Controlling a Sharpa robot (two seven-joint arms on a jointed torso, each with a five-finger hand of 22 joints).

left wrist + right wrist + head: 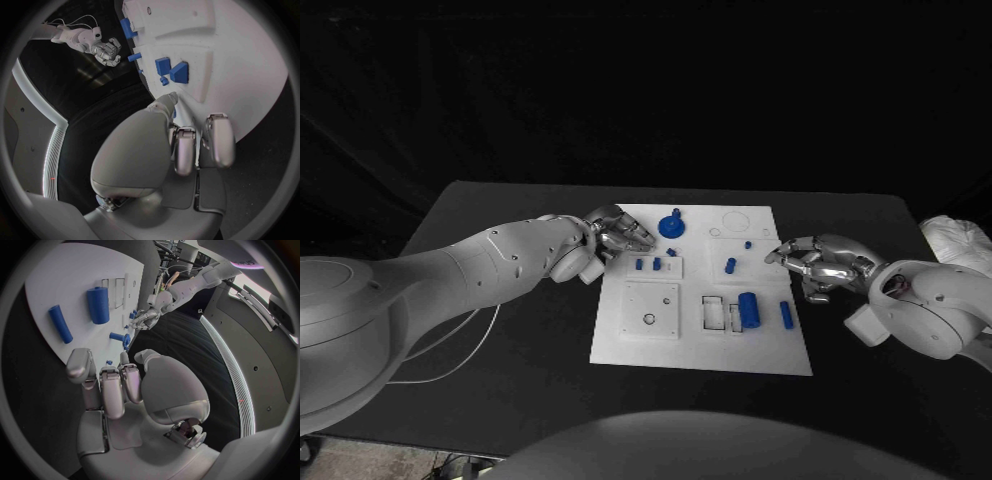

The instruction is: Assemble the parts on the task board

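Hovering at the far left corner of the white rectangular task board [701, 345], the silver left hand [620, 233] has its fingers curled inward over the board's edge, and no part can be seen in its grasp; whether a fingertip touches the board cannot be told. Just right of it on the board sits a round blue knob-like part [672, 226], with small blue block parts [648, 264] a little nearer. The silver right hand [811, 262] hangs at the board's right edge, fingers bent and close together, holding nothing visible. Left of that hand stands a small blue peg [730, 265], and nearer on the board lie a thick blue cylinder [749, 309] and a slim blue rod [786, 315] side by side. The board rests in the middle of the black table [516, 215].
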